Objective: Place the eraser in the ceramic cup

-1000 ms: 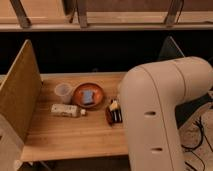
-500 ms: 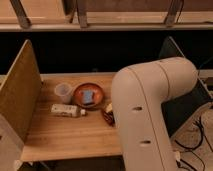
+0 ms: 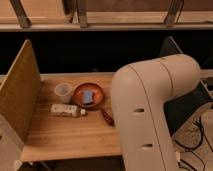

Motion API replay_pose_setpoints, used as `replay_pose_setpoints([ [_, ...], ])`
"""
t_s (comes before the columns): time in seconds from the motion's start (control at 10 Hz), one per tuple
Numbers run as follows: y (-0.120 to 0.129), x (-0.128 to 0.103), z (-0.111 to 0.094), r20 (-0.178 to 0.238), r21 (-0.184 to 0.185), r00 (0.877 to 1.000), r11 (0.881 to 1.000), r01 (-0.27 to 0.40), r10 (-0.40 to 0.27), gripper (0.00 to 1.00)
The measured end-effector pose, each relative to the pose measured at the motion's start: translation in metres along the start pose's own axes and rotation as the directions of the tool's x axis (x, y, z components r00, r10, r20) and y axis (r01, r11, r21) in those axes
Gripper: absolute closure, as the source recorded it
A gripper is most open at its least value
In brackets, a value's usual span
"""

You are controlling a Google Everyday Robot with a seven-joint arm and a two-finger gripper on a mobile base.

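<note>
The ceramic cup (image 3: 63, 92) is a small pale round cup standing upright on the wooden table (image 3: 60, 135), just left of the reddish-brown bowl (image 3: 80, 100). The eraser does not show; my large white arm (image 3: 150, 115) covers the spot to the right of the bowl. My gripper is out of view, somewhere behind or below the arm's bulk.
The bowl holds a small blue block (image 3: 88, 96). A white bottle (image 3: 67, 110) lies on its side in front of the cup. A slim red object (image 3: 106, 116) lies by the arm's edge. A tall board (image 3: 17, 95) walls the table's left side.
My arm has swung left across the view. It now covers the eraser, which showed to the right of the bowl a second ago.
</note>
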Motion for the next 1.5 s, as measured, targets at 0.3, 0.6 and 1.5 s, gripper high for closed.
replay_pose_setpoints([
  [0.3,-0.007,-0.018,-0.022,0.097,0.026,0.995,1.0,0.012,-0.015,1.0],
  [0.6,-0.005,-0.066,-0.085,0.341,0.027,0.936,0.996,0.081,-0.085,1.0],
  [1.5,0.111,-0.09,-0.203,0.647,0.047,0.645,0.866,0.498,-0.406,1.0],
])
